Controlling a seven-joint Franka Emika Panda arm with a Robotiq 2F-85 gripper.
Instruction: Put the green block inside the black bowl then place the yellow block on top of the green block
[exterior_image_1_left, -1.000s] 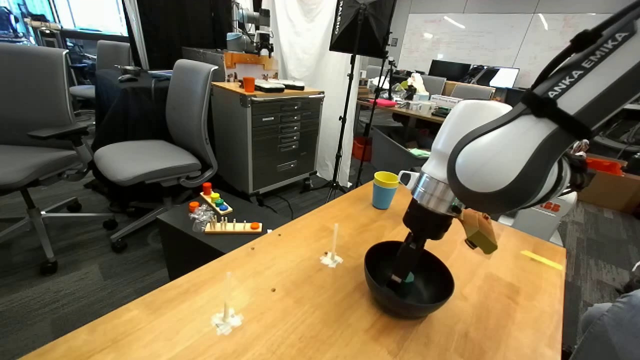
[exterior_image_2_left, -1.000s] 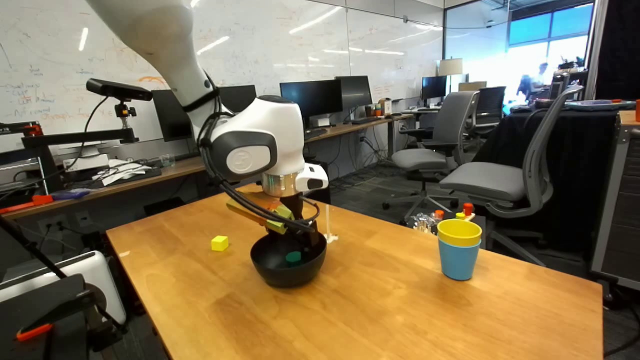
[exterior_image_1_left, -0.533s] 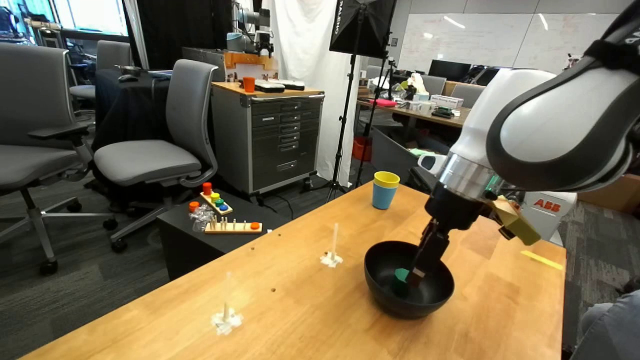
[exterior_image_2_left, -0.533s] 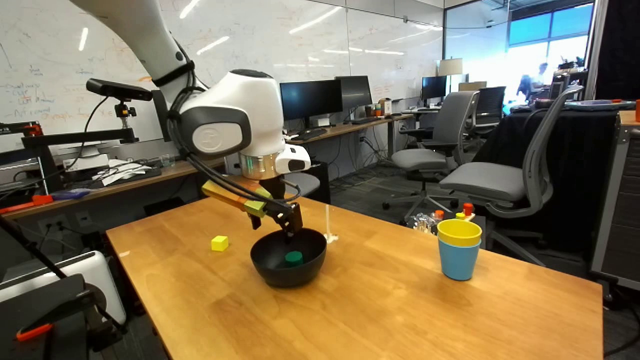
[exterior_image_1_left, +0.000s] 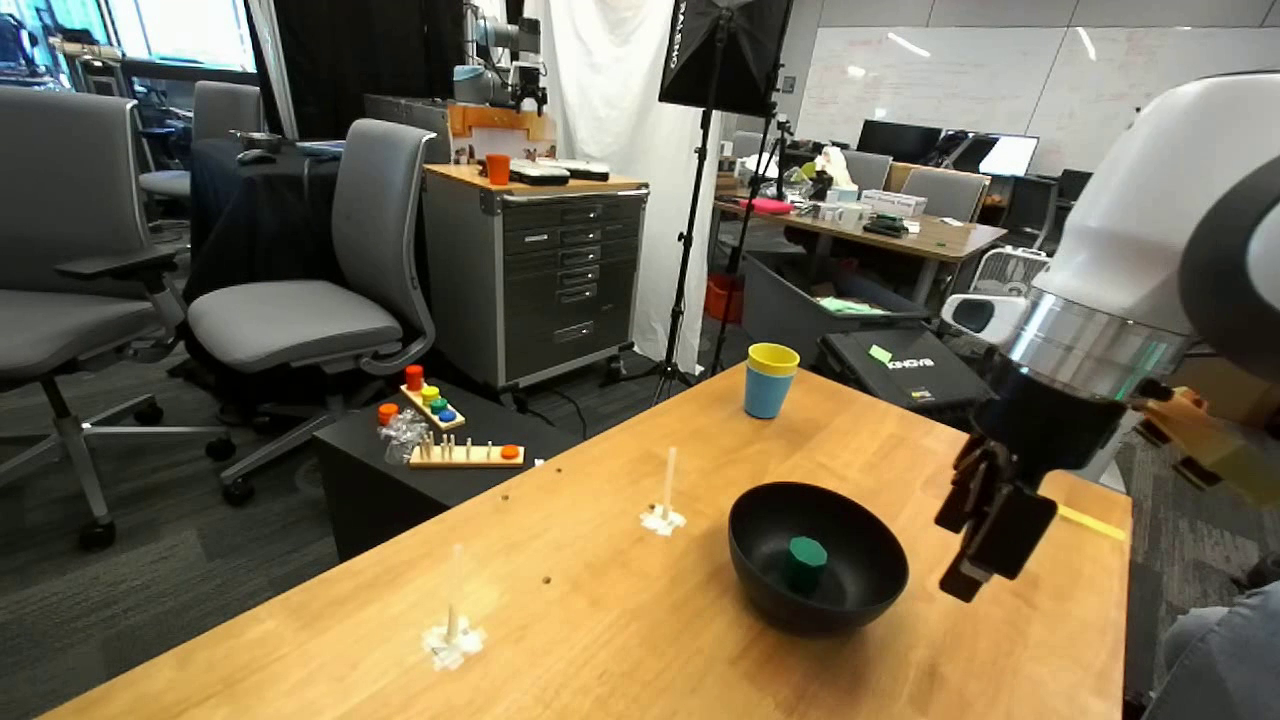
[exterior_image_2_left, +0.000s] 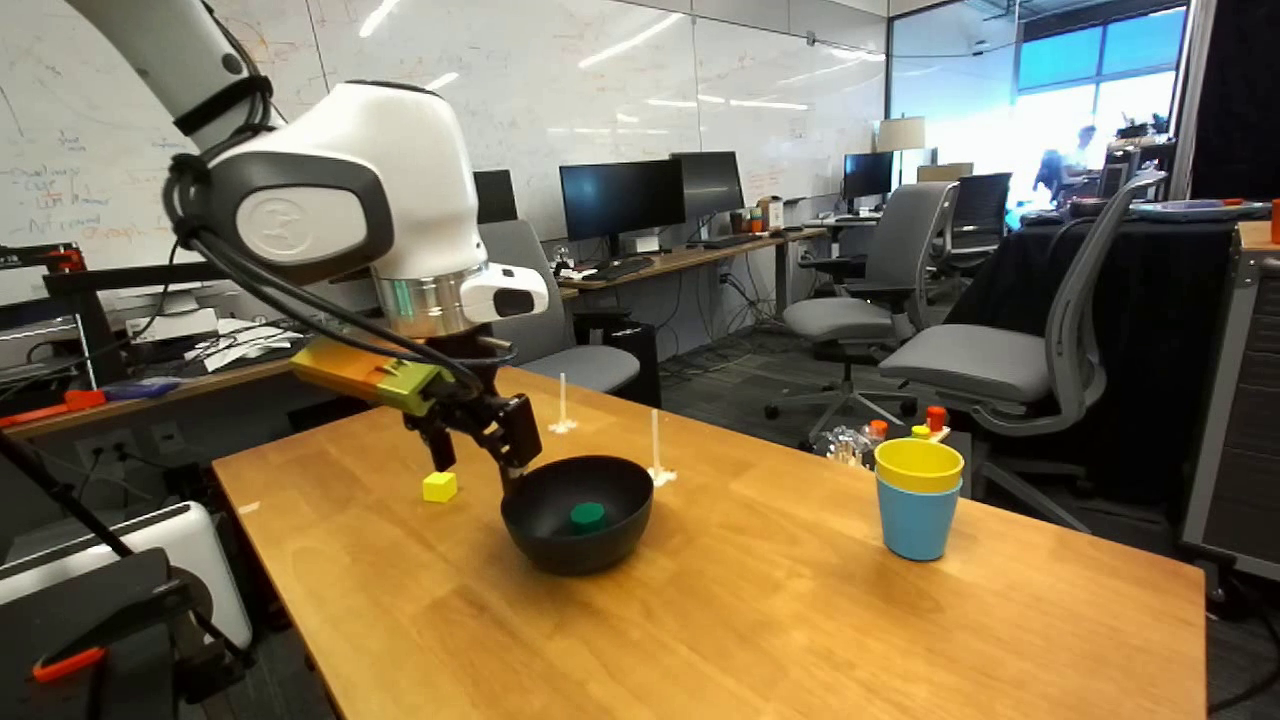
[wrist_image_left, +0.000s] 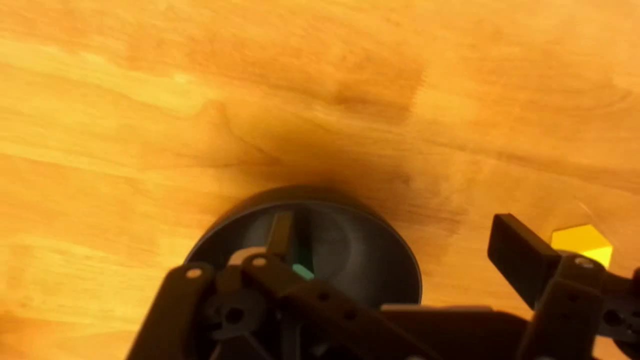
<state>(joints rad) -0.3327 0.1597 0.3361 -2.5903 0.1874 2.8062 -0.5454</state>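
While the green block (exterior_image_1_left: 806, 556) stands inside the black bowl (exterior_image_1_left: 800, 614), its flat top plain to see in both exterior views, the gripper (exterior_image_2_left: 478, 470) hangs above the table (exterior_image_2_left: 800, 600), just beside that bowl and apart from it. Its two fingers (wrist_image_left: 522, 260) are spread wide apart. In the wrist view one finger shows over the bowl and covers much of the green block, and the opposite finger lies toward the yellow block (exterior_image_2_left: 440, 488). That yellow block rests on the table, near the gripper, on the side away from the bowl. In an exterior view a fingertip shows right above it; how far above, I cannot tell. The gripper hides part of it in the wrist view.

Past the bowl from the gripper, a thin stick (exterior_image_1_left: 669, 485) stands upright with white tape (exterior_image_1_left: 655, 520) around its foot. Well apart from the gripper, a yellow cup (exterior_image_2_left: 918, 468) sits in a blue cup (exterior_image_2_left: 916, 522). Beside the gripper in an exterior view, a yellow strip (exterior_image_1_left: 1092, 523) lies on the table.
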